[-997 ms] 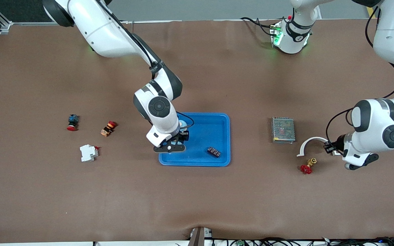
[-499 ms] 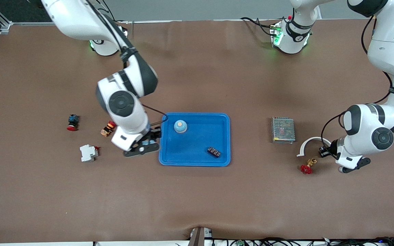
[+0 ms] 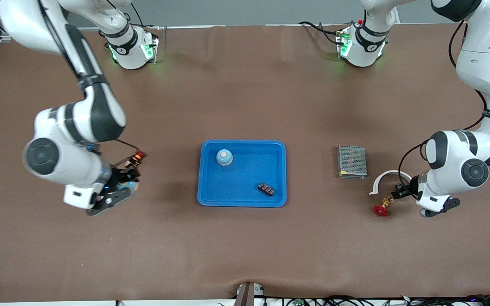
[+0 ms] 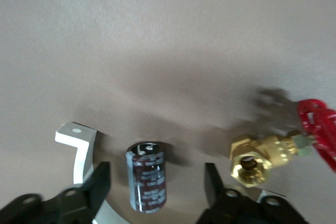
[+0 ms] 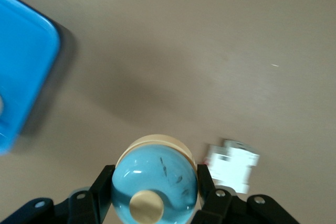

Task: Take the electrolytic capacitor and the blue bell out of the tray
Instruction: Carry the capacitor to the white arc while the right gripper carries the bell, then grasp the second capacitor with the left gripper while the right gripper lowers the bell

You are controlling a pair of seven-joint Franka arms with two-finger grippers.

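Spanning the whole scene, the brown bench (image 3: 245, 255) carries the blue tray (image 3: 242, 203) at its middle, with the two arms working well apart at either end.

Toward the right arm's end, the right jaws hang over bare bench, clear of the tray's rim, clamped on a blue bell (image 5: 155, 179) with a cream base. A white breaker (image 5: 231, 164) lies just beside the bell.

A second bell (image 3: 224, 157) sits inside the tray, in the corner farther from the front camera and toward the right arm's end. A black terminal block (image 3: 266, 189) lies in the tray's nearer corner, toward the left arm's end. The right jaws are judged the closer pair to that second bell, though they are full and must let go first.

Toward the left arm's end, beside the grey mesh box (image 3: 351, 161), the left jaws stand apart, low over the bench. The capacitor (image 4: 146, 181) is out of the tray and rests between them, touching neither. Its long axis runs in line with the fingers; whether it stands or lies cannot be told. A white curved bracket (image 3: 387, 177) and a brass valve (image 4: 255, 159) with a red handwheel flank it.

Pale print runs down the capacitor's dark sleeve but cannot be read; no other writing shows.
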